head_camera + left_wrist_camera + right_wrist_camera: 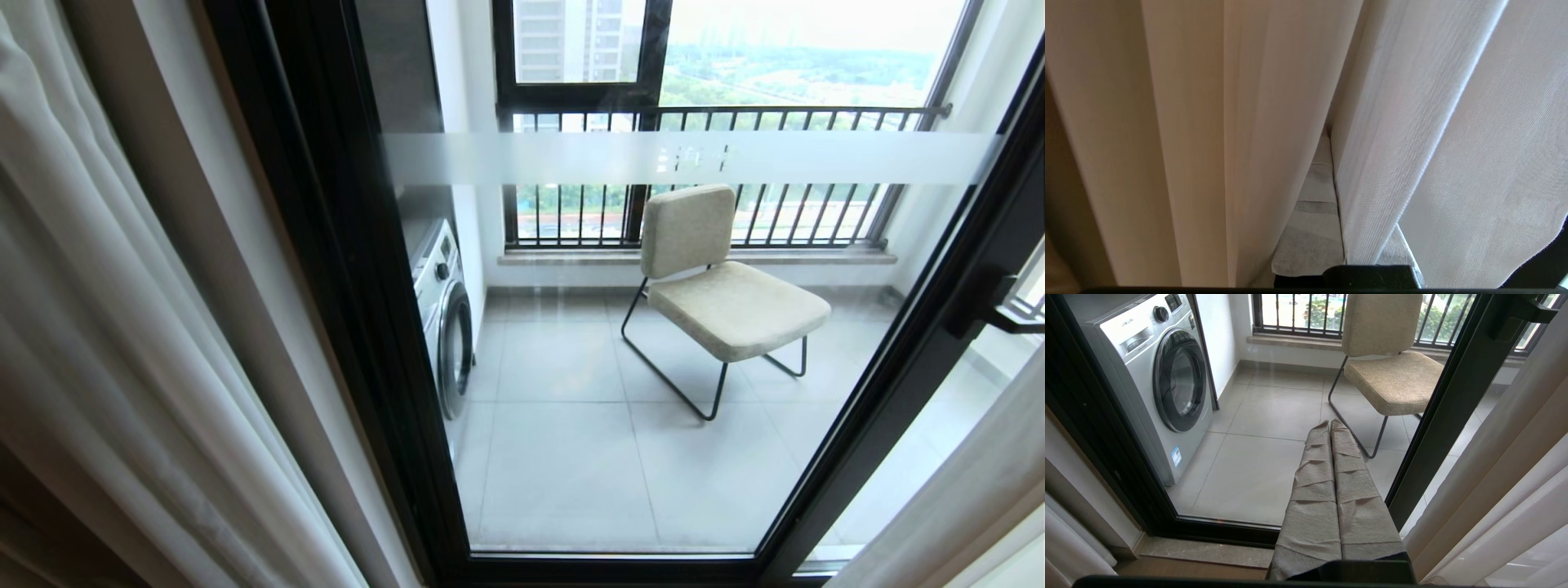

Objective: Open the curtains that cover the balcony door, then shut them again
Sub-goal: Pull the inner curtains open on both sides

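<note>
My left gripper (1327, 171) is pressed closed, its tip buried between folds of the curtains (1257, 122) — fabric pinched between its fingers. My right gripper (1331, 428) is closed too, empty, pointing at the balcony door (359, 245); curtains bunched at both sides — glass uncovered.

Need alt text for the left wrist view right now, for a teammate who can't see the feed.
The left tool, its fingers shut, is pushed in among the folds of the curtains, which fill nearly the whole view. Thick beige drape hangs on one side, thin white sheer on the other; a bit of the black door frame shows at the lower right.
</note>
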`<state>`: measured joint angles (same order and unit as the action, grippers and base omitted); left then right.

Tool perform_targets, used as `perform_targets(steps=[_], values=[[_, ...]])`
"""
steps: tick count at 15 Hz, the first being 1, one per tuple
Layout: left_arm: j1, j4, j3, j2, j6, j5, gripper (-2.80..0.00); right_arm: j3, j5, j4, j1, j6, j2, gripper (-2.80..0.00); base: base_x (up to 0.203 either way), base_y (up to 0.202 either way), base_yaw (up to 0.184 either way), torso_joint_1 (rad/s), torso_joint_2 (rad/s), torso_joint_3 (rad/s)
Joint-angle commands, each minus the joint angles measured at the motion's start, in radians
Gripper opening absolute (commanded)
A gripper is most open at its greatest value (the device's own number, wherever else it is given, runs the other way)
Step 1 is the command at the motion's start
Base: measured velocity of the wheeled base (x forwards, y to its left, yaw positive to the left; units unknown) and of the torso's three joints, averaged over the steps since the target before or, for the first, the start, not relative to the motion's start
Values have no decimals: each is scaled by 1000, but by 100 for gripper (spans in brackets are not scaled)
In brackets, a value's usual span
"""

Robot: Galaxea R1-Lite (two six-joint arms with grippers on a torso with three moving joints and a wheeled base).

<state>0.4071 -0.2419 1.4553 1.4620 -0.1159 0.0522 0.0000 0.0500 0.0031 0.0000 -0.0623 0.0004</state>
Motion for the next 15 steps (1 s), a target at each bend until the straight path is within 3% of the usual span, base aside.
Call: perform_targets(steps=[1,8,12,15], values=[[101,-2,1,30,-24,-41,-280,0,1,0,0,-1,0,-280,0,0,0,0,0,0],[399,-26,14,152,-92,-237,-280,0,1,0,0,-1,0,-280,0,0,0,0,0,0],[472,-45,52,216,-97,-281,-280,0,1,0,0,-1,0,-280,0,0,0,0,0,0],[477,-46,96,245,-95,-310,-280,0,1,0,0,-1,0,-280,0,0,0,0,0,0]])
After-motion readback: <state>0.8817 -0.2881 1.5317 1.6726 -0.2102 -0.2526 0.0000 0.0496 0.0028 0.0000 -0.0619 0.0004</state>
